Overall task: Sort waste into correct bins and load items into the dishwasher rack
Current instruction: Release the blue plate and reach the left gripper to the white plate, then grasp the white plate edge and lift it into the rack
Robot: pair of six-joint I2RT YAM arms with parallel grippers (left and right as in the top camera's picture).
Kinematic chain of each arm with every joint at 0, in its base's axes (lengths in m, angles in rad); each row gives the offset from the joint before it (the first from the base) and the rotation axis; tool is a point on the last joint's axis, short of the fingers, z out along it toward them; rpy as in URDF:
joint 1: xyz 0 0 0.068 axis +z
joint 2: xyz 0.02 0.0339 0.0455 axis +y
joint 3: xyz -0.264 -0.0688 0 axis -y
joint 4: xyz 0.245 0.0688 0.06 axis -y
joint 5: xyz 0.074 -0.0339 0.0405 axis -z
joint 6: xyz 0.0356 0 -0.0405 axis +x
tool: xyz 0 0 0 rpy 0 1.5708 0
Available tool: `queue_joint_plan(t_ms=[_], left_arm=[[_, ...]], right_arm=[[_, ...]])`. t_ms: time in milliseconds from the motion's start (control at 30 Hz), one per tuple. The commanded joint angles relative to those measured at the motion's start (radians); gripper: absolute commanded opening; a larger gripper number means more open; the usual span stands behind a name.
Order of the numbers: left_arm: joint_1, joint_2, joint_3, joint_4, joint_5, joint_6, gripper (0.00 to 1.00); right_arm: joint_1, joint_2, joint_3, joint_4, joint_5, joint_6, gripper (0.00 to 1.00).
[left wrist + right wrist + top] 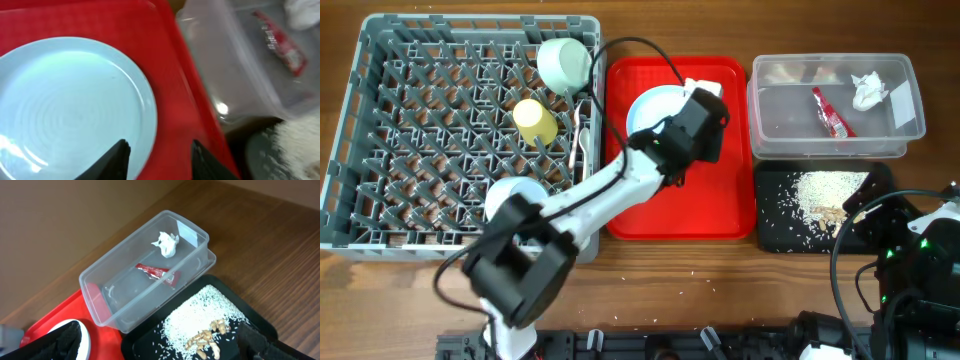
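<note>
The light blue plate (650,108) (70,105) lies on the red serving tray (670,200). My left gripper (692,100) (160,147) is open and straddles the plate's right rim, one finger over the plate and one over the tray. The clear tub (910,130) (100,275) holds the white napkin (868,90) (166,244) and the red wrapper (832,112) (157,272). The black tray (775,235) (145,342) holds rice crumbs (825,188) (200,317). My right gripper (865,215) (160,330) is open and empty above it. The grey rack (360,150) holds the pale bowl (563,62), yellow cup (534,120), white cutlery (583,135) and blue dish (505,195).
A few beige food pieces (205,340) lie beside the rice in the black tray. Stray rice grains dot the black tray. The left arm crosses the rack's front right corner and the red tray.
</note>
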Motion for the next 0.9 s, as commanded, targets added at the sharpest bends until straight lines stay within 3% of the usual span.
queue_joint_plan(t_ms=[0,133,267,333,367,400,500,600,733,833,867], left_arm=[[0.000,0.128,0.005,0.075,-0.068,-0.009,0.41],[0.000,0.240,0.005,0.119,-0.060,-0.009,0.42],[-0.003,0.264,0.005,0.060,-0.035,-0.009,0.41],[-0.002,0.264,0.005,0.017,-0.035,-0.009,0.35],[-0.002,0.263,0.005,-0.018,-0.035,-0.009,0.13],[-0.003,0.260,0.005,-0.034,-0.034,-0.009,0.04],[-0.003,0.203,0.005,-0.051,-0.035,-0.009,0.04],[-0.003,-0.010,0.005,-0.081,-0.034,-0.009,0.04],[0.034,-0.462,0.005,-0.235,0.040,-0.009,0.04],[0.229,-0.724,0.005,-0.478,0.290,-0.010,0.04],[0.358,-0.778,0.005,-0.573,0.399,-0.009,0.04]], right_arm=[[-0.003,-0.005,0.008,0.003,-0.004,0.006,1.00],[-0.003,-0.005,0.008,0.003,-0.004,0.006,1.00],[-0.003,-0.005,0.008,0.003,-0.004,0.006,1.00],[-0.003,-0.005,0.008,0.003,-0.004,0.006,1.00],[-0.003,-0.005,0.008,0.003,-0.004,0.006,1.00],[-0.003,-0.005,0.008,0.003,-0.004,0.006,1.00],[-0.003,-0.005,0.008,0.003,-0.004,0.006,1.00],[-0.003,-0.005,0.008,0.003,-0.004,0.006,1.00],[-0.003,-0.005,0.008,0.003,-0.004,0.006,1.00],[-0.003,-0.005,0.008,0.003,-0.004,0.006,1.00],[-0.003,-0.005,0.008,0.003,-0.004,0.006,1.00]])
